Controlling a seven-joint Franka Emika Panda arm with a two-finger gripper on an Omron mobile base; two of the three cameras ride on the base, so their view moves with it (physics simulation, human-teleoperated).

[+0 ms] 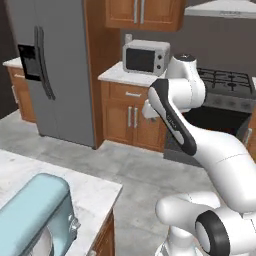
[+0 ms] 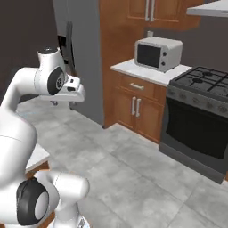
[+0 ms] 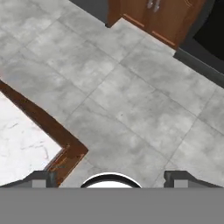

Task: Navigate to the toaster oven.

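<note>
Closest in the left base view stands a pale blue mixer [image 1: 31,220] at the near corner of a white island top [image 1: 85,192]. Beyond it the grey tiled floor [image 1: 135,170] runs to a tall grey fridge [image 1: 55,65] at left. Right of the fridge, a wood base cabinet [image 1: 131,116] carries a white worktop [image 1: 122,75], and the toaster oven [image 1: 146,56] sits on that worktop against the back wall, its dark glass door facing the room. Further right is a black stove [image 1: 227,87] with gas grates, partly behind the arm. Wood wall cabinets [image 1: 142,12] hang above the oven.

From the right base view the toaster oven [image 2: 158,53] is clear of the arm, on the worktop [image 2: 147,72] near its right end, just beside the stove [image 2: 198,116]. This view shows the stove's whole dark front, which the left one hides. The arm's hand [image 2: 73,90] hangs over the floor [image 2: 133,173] in front of the fridge [image 2: 78,53], well apart from the oven. A bit of the island top [image 2: 38,156] shows at left behind the arm; the mixer is outside this frame.

Looking down, the hand view takes in floor tiles [image 3: 127,96], the island's white corner with its wood edge [image 3: 52,140] at lower left, and cabinet doors [image 3: 162,17] along the top. The gripper [image 3: 109,179] has its two dark tips [image 3: 43,178] set wide apart, with nothing between them.
</note>
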